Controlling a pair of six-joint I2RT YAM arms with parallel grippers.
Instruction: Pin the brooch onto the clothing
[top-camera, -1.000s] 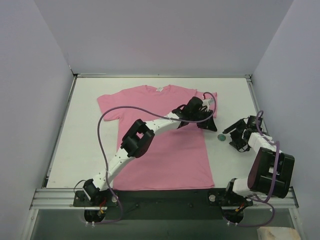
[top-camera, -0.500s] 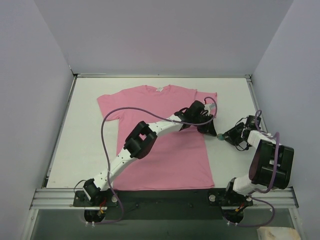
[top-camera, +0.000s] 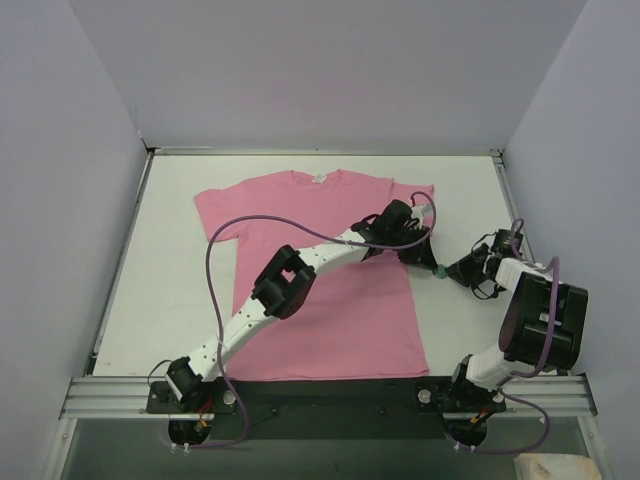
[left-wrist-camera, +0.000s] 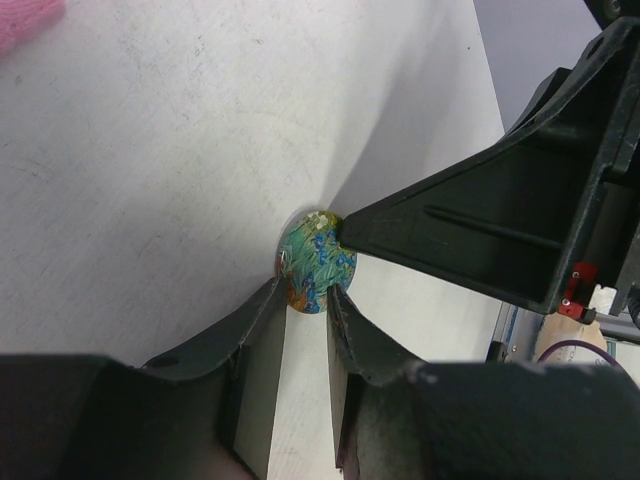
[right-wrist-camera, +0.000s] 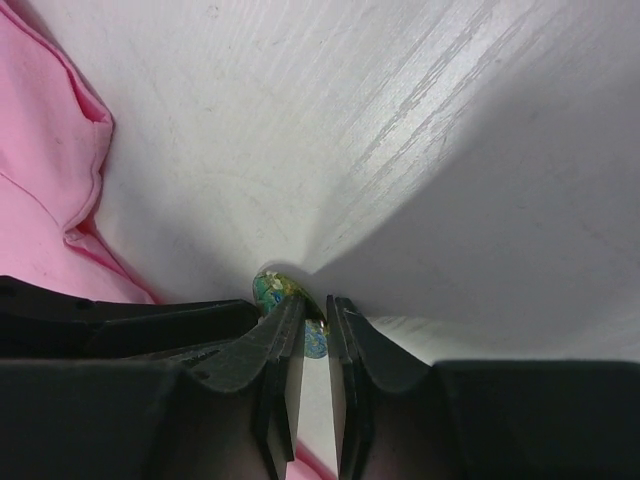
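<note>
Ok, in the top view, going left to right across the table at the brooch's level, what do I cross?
pink T-shirt → left gripper → brooch → right gripper

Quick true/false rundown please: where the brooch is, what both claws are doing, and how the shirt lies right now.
1. The brooch is already on the pink T-shirt. False: it is over bare table, just past the shirt's edge on the right arm's side.
2. The left claw and right claw both have their tips at the brooch. True.
3. The brooch face is plain black. False: it shows a blue, green and yellow pattern.
4. The T-shirt lies spread flat, neckline toward the far wall. True.
</note>
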